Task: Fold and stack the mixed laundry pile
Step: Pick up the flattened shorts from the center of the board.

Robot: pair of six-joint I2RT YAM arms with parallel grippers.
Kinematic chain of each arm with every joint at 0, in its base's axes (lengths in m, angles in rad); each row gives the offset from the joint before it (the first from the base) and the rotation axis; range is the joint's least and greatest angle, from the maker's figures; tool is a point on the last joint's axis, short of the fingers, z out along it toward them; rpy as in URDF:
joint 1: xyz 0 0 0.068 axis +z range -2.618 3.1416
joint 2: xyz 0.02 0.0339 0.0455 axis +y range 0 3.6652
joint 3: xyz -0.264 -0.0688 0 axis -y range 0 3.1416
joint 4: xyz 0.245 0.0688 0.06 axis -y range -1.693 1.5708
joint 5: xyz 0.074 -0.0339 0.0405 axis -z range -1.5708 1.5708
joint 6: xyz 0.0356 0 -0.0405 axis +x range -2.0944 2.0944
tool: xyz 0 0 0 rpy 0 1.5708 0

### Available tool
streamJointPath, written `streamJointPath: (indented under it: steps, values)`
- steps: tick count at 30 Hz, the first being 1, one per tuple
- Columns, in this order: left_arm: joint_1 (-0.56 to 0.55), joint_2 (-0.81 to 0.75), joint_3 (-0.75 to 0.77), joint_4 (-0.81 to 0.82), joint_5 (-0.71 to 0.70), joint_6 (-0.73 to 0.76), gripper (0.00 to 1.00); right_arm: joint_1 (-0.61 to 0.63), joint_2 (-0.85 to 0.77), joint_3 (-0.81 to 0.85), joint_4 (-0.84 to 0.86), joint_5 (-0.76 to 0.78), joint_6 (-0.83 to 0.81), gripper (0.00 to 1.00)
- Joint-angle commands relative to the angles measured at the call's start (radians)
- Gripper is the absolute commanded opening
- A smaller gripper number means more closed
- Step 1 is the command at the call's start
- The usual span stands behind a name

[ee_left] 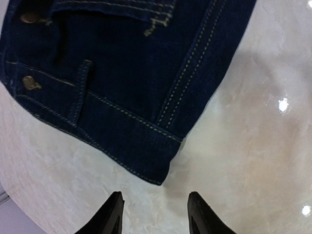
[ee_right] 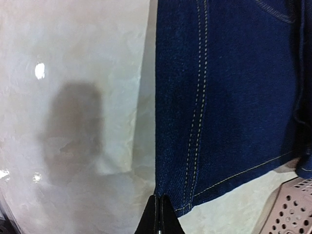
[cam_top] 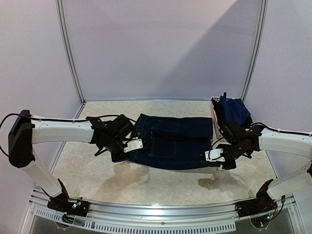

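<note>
- The dark navy denim piece [cam_top: 175,141] lies spread mid-table, between the two arms. Its left end runs in behind the left wrist and its near right corner behind the right wrist, so neither end shows whole from above.
- Both wrist views cut the denim off at their frame edges. The left one shows a waistband corner with a belt loop and two metal buttons, the right one a side seam and a hem.
- At the far right, a pink basket [cam_top: 213,105] is mostly covered by a bunched navy garment [cam_top: 236,111]. No print or stripes can be made out on it, and dark cloth beneath it cannot be told apart.
- In the right wrist view only a perforated corner of the basket [ee_right: 292,209] shows, at the lower right, just beside the denim's hem.
- From above, both pairs of fingertips are too small and dark to read against the cloth.
- The left arm reaches in from the left, forearm level and wrist bent toward the denim's left edge.
- The left gripper [ee_left: 156,217] is released. Its fingers [ee_left: 113,217] stand apart over bare table [ee_left: 253,161], and the waistband corner lies just beyond them, not between them.
- The right arm reaches in from the right, elbow out and wrist turned toward the denim's near right corner.
- The right gripper [ee_right: 159,214] is clenched, its tips pressed together right at the hem corner of the denim [ee_right: 224,97] and seeming to pinch it. A soft shadow beside that edge suggests the cloth sits slightly off the table there.
</note>
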Motion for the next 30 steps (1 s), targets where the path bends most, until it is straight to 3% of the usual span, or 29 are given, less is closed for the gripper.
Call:
streamJointPath:
  steps: [1, 5, 11, 16, 19, 22, 25, 28, 30]
  values:
    - [-0.045, 0.102, 0.036, -0.002, 0.010, 0.021, 0.46, 0.001, 0.021, -0.049, 0.021, 0.029, -0.011, 0.01]
    - [-0.044, 0.174, 0.063, 0.022, -0.074, 0.044, 0.44, 0.002, 0.036, -0.069, 0.046, 0.019, 0.000, 0.01]
    - [-0.045, 0.238, 0.101, 0.022, -0.075, 0.078, 0.42, 0.003, 0.044, -0.070, 0.057, 0.006, 0.020, 0.02]
    - [-0.054, 0.266, 0.106, 0.000, -0.084, 0.072, 0.25, 0.002, 0.051, -0.077, 0.061, 0.009, 0.028, 0.04]
    - [-0.064, 0.251, 0.107, -0.031, -0.121, 0.052, 0.11, 0.002, 0.067, -0.082, 0.036, 0.009, 0.029, 0.19]
    - [-0.078, 0.225, 0.105, -0.070, -0.155, 0.009, 0.04, 0.002, 0.083, -0.102, 0.029, 0.010, 0.028, 0.38]
    - [-0.088, 0.195, 0.094, -0.095, -0.161, -0.034, 0.01, 0.002, 0.098, -0.121, 0.029, -0.006, 0.020, 0.43]
    - [-0.092, 0.170, 0.081, -0.118, -0.162, -0.074, 0.00, 0.003, 0.127, -0.124, 0.058, -0.002, 0.028, 0.42]
    - [-0.097, 0.158, 0.073, -0.135, -0.163, -0.097, 0.00, 0.003, 0.147, -0.120, 0.105, 0.038, 0.047, 0.29]
